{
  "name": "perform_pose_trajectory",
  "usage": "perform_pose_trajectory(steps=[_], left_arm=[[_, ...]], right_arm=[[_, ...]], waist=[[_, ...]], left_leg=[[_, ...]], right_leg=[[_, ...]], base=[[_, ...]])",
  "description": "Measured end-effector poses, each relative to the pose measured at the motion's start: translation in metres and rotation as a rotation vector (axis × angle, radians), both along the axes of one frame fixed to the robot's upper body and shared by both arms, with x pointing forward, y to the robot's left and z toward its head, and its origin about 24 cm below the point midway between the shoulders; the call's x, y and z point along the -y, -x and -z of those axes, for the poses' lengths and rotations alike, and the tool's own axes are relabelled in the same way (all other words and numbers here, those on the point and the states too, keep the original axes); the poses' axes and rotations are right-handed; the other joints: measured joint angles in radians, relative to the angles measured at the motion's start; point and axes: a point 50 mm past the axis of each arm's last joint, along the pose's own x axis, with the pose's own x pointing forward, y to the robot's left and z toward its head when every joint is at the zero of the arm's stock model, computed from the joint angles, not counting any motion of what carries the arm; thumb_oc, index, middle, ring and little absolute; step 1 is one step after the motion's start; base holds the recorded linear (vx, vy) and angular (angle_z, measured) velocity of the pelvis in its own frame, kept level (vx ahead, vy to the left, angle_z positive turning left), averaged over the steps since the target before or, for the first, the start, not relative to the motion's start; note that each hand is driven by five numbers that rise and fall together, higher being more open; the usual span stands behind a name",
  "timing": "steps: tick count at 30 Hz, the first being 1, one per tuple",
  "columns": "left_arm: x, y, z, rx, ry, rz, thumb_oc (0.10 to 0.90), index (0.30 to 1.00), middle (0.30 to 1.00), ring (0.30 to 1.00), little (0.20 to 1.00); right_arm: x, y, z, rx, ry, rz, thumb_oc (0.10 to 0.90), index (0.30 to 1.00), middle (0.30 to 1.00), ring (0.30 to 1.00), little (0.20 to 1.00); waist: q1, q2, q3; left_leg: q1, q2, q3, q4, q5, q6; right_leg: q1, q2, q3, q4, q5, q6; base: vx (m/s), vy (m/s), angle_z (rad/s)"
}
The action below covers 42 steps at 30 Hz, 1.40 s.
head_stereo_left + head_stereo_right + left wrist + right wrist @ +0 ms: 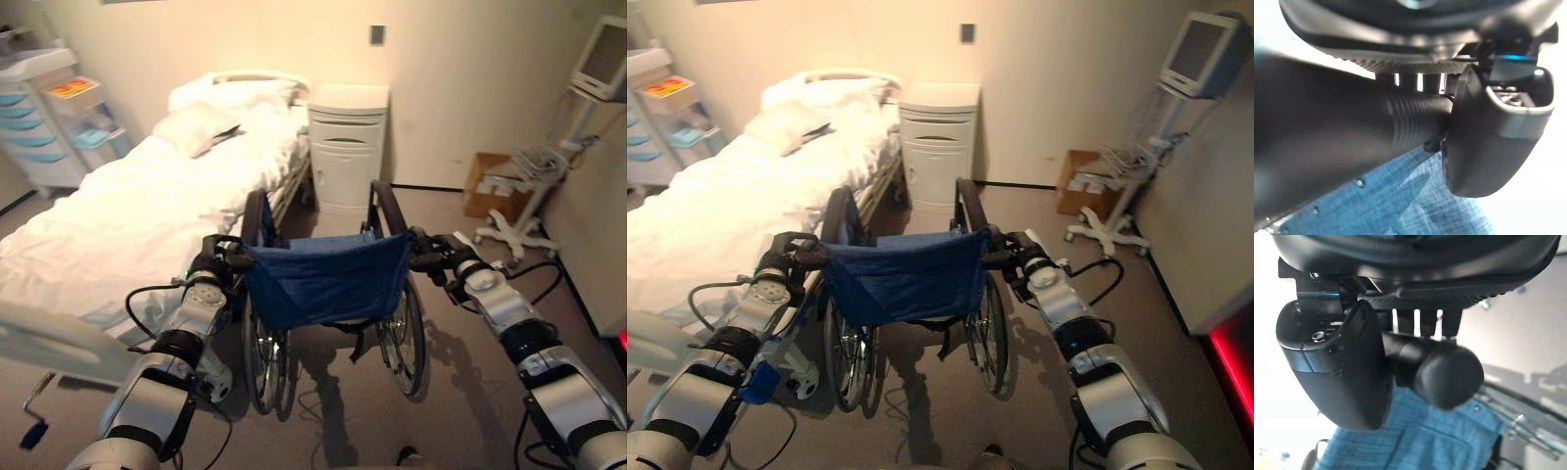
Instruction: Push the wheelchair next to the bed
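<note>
The wheelchair (328, 284) stands on the floor just beside the bed (127, 225), its blue back toward the robot; the left hand (217, 257) and right hand (443, 257) are each curled around a push handle. It should roll easily on its big wheels, a stiff frame best steered from those handles. The seat and front casters are hidden behind the backrest.
</note>
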Motion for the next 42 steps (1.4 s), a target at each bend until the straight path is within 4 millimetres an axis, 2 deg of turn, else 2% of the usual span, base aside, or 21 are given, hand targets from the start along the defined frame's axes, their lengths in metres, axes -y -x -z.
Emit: perform_pose_trajectory(steps=[1, 3, 4, 5, 6, 7, 9, 10, 14, 16, 18, 19, 21, 23, 25, 28, 32, 34, 36, 38, 42], left_arm=[[-0.003, 0.001, 0.001, -0.003, -0.006, -0.013, 0.400, 0.300, 0.300, 0.300, 0.300], [-0.015, 0.009, 0.009, -0.041, -0.023, -0.054, 0.400, 0.300, 0.300, 0.300, 0.300], [-0.018, 0.017, 0.018, -0.067, -0.024, -0.073, 0.400, 0.300, 0.300, 0.300, 0.300], [-0.020, 0.020, 0.020, -0.059, -0.018, -0.082, 0.400, 0.300, 0.300, 0.300, 0.300], [-0.023, 0.022, 0.018, -0.044, -0.020, -0.086, 0.400, 0.300, 0.300, 0.300, 0.300], [-0.025, 0.025, 0.019, -0.033, -0.021, -0.092, 0.400, 0.300, 0.300, 0.300, 0.300], [-0.021, 0.025, 0.023, -0.047, -0.019, -0.092, 0.400, 0.300, 0.300, 0.300, 0.300], [-0.018, 0.025, 0.023, -0.045, -0.014, -0.083, 0.400, 0.300, 0.300, 0.300, 0.300], [-0.001, 0.018, 0.019, -0.004, 0.016, -0.034, 0.400, 0.300, 0.300, 0.300, 0.300], [0.003, 0.016, 0.016, 0.007, 0.026, -0.017, 0.400, 0.300, 0.300, 0.300, 0.300], [0.010, 0.015, 0.017, 0.004, 0.043, -0.002, 0.400, 0.300, 0.300, 0.300, 0.300], [0.011, 0.010, 0.011, 0.021, 0.047, 0.011, 0.400, 0.300, 0.300, 0.300, 0.300], [0.000, 0.004, -0.005, 0.047, 0.013, 0.011, 0.400, 0.300, 0.300, 0.300, 0.300], [-0.010, 0.005, -0.009, 0.047, -0.010, 0.000, 0.400, 0.300, 0.300, 0.300, 0.300], [-0.018, 0.006, -0.013, 0.048, -0.028, -0.019, 0.400, 0.300, 0.300, 0.300, 0.300], [-0.022, 0.006, -0.016, 0.055, -0.034, -0.027, 0.400, 0.300, 0.300, 0.300, 0.300], [-0.014, 0.004, -0.014, 0.068, -0.019, -0.030, 0.400, 0.300, 0.300, 0.300, 0.300], [-0.011, 0.003, -0.015, 0.076, -0.015, -0.025, 0.400, 0.300, 0.300, 0.300, 0.300], [-0.009, 0.004, -0.014, 0.080, -0.016, -0.018, 0.400, 0.300, 0.300, 0.300, 0.300], [-0.011, 0.005, -0.015, 0.078, -0.026, -0.020, 0.400, 0.300, 0.300, 0.300, 0.300], [-0.014, 0.005, -0.013, 0.064, -0.029, -0.016, 0.400, 0.300, 0.300, 0.300, 0.300]], right_arm=[[-0.004, 0.000, 0.004, -0.010, -0.010, -0.006, 0.400, 0.300, 0.300, 0.300, 0.300], [-0.017, 0.005, 0.017, -0.036, -0.041, -0.031, 0.400, 0.300, 0.300, 0.300, 0.300], [-0.022, 0.005, 0.022, -0.047, -0.052, -0.036, 0.400, 0.300, 0.300, 0.300, 0.300], [-0.024, 0.003, 0.019, -0.041, -0.048, -0.043, 0.400, 0.300, 0.300, 0.300, 0.300], [-0.026, 0.001, 0.017, -0.033, -0.045, -0.054, 0.400, 0.300, 0.300, 0.300, 0.300], [-0.028, 0.001, 0.018, -0.031, -0.049, -0.058, 0.400, 0.300, 0.300, 0.300, 0.300], [-0.024, 0.005, 0.022, -0.035, -0.040, -0.047, 0.400, 0.300, 0.300, 0.300, 0.300], [-0.021, 0.004, 0.018, -0.022, -0.033, -0.044, 0.400, 0.300, 0.300, 0.300, 0.300], [0.000, 0.007, 0.016, -0.019, -0.003, -0.002, 0.400, 0.300, 0.300, 0.300, 0.300], [0.004, 0.005, 0.012, -0.006, 0.007, 0.007, 0.400, 0.300, 0.300, 0.300, 0.300], [0.012, 0.003, 0.003, 0.019, 0.027, 0.013, 0.400, 0.300, 0.300, 0.300, 0.300], [0.013, 0.002, -0.001, 0.042, 0.017, 0.022, 0.400, 0.300, 0.300, 0.300, 0.300], [0.002, 0.003, 0.007, 0.030, -0.022, 0.015, 0.400, 0.300, 0.300, 0.300, 0.300], [-0.010, 0.003, 0.007, 0.042, -0.054, -0.005, 0.400, 0.300, 0.300, 0.300, 0.300], [-0.019, 0.002, 0.005, 0.061, -0.074, -0.023, 0.400, 0.300, 0.300, 0.300, 0.300], [-0.022, 0.002, 0.004, 0.067, -0.079, -0.030, 0.400, 0.300, 0.300, 0.300, 0.300], [-0.018, -0.003, -0.004, 0.087, -0.031, -0.029, 0.400, 0.300, 0.300, 0.300, 0.300], [-0.014, -0.001, -0.001, 0.076, -0.026, -0.019, 0.400, 0.300, 0.300, 0.300, 0.300], [-0.012, 0.002, 0.005, 0.062, -0.027, -0.016, 0.400, 0.300, 0.300, 0.300, 0.300], [-0.014, 0.006, 0.006, 0.068, -0.038, -0.024, 0.400, 0.300, 0.300, 0.300, 0.300], [-0.014, 0.009, 0.006, 0.072, -0.052, -0.021, 0.400, 0.300, 0.300, 0.300, 0.300]], waist=[[0.006, -0.014, -0.004], [0.012, -0.040, -0.004], [0.022, -0.029, -0.011], [0.046, -0.021, -0.016], [0.053, -0.045, -0.011], [0.053, -0.033, 0.000], [0.032, -0.039, 0.002], [0.035, -0.033, 0.004], [0.074, 0.000, 0.014], [0.083, 0.000, 0.014], [0.083, 0.046, 0.003], [0.087, 0.066, 0.008], [0.082, 0.003, 0.011], [0.076, -0.015, 0.008], [0.054, -0.022, 0.005], [0.039, -0.029, 0.000], [0.048, 0.021, -0.002], [0.054, 0.033, 0.003], [0.052, 0.021, -0.002], [0.020, 0.013, -0.006], [-0.029, -0.010, -0.003]], left_leg=[[-0.006, 0.017, -0.009, 0.057, -0.010, -0.024], [-0.084, 0.034, -0.047, 0.258, 0.069, -0.081], [-0.183, 0.040, -0.059, 0.369, 0.224, -0.080], [-0.204, 0.047, -0.045, 0.329, 0.220, -0.084], [-0.210, 0.031, -0.023, 0.284, 0.209, -0.085], [-0.205, 0.054, 0.002, 0.179, 0.180, -0.067], [-0.201, 0.030, 0.008, -0.135, 0.189, -0.068], [-0.196, 0.032, -0.011, -0.207, 0.195, -0.077], [-0.214, 0.091, -0.032, -0.287, 0.211, -0.104], [-0.187, 0.057, -0.026, -0.245, 0.209, -0.101], [-0.099, 0.010, -0.050, -0.256, 0.145, -0.045], [-0.053, -0.007, -0.043, -0.344, 0.204, 0.026], [-0.020, -0.051, 0.000, -0.393, 0.221, 0.044], [-0.025, -0.084, -0.012, -0.388, 0.214, 0.062], [-0.025, -0.105, -0.009, -0.386, 0.210, 0.076], [-0.013, -0.133, -0.002, -0.403, 0.205, 0.096], [-0.012, -0.127, 0.009, -0.414, 0.182, 0.133], [0.005, -0.117, 0.022, -0.427, 0.179, 0.141], [0.036, -0.122, 0.016, -0.444, 0.183, 0.148], [0.041, -0.130, -0.042, -0.451, 0.180, 0.150], [0.057, -0.147, -0.117, -0.458, 0.169, 0.137]], right_leg=[[-0.014, 0.009, -0.014, 0.075, -0.063, -0.030], [0.033, 0.055, 0.023, -0.001, -0.101, -0.032], [0.109, 0.097, 0.035, -0.192, -0.080, 0.006], [0.125, 0.092, 0.012, -0.150, -0.082, -0.011], [0.149, 0.072, 0.013, -0.116, -0.095, -0.020], [0.194, 0.102, 0.080, -0.175, -0.099, -0.045], [0.207, 0.096, 0.122, -0.198, -0.081, -0.026], [0.209, 0.100, 0.132, -0.204, -0.084, -0.030], [0.220, 0.108, 0.167, -0.219, -0.087, -0.016], [0.196, 0.069, 0.171, -0.218, -0.087, -0.015], [0.181, 0.052, 0.156, -0.235, -0.085, -0.013], [0.165, 0.044, 0.117, -0.148, -0.078, 0.003], [0.146, 0.009, 0.052, -0.066, -0.101, 0.034], [0.149, 0.001, 0.071, -0.112, -0.080, 0.097], [0.161, -0.003, 0.079, -0.156, -0.063, 0.110], [0.158, -0.017, 0.077, -0.156, -0.029, 0.114], [0.088, -0.016, 0.066, -0.081, 0.062, 0.135], [0.044, -0.021, 0.050, 0.017, 0.040, 0.126], [0.017, -0.029, 0.061, 0.070, 0.022, 0.128], [-0.018, -0.040, 0.083, 0.007, 0.028, 0.138], [-0.063, -0.109, 0.106, -0.197, 0.088, 0.225]], base=[[0.34, -0.024, -0.38], [0.36, 0.028, -0.23], [0.37, 0.094, -0.48], [0.36, 0.121, -0.63], [0.46, 0.239, -0.52], [0.54, 0.383, -0.09], [0.47, 0.363, 0.11], [0.30, 0.226, -0.08], [0.35, 0.311, -0.31], [0.29, 0.318, -0.55], [0.29, 0.320, -0.61], [0.24, 0.270, -0.44], [0.23, 0.268, -0.50], [0.17, 0.202, -0.53], [0.20, 0.242, -0.27], [0.17, 0.235, -0.17], [0.19, 0.120, -0.27], [0.18, -0.030, -0.12], [0.27, -0.128, 0.04], [0.44, -0.304, 0.43], [0.28, -0.222, 0.63]])
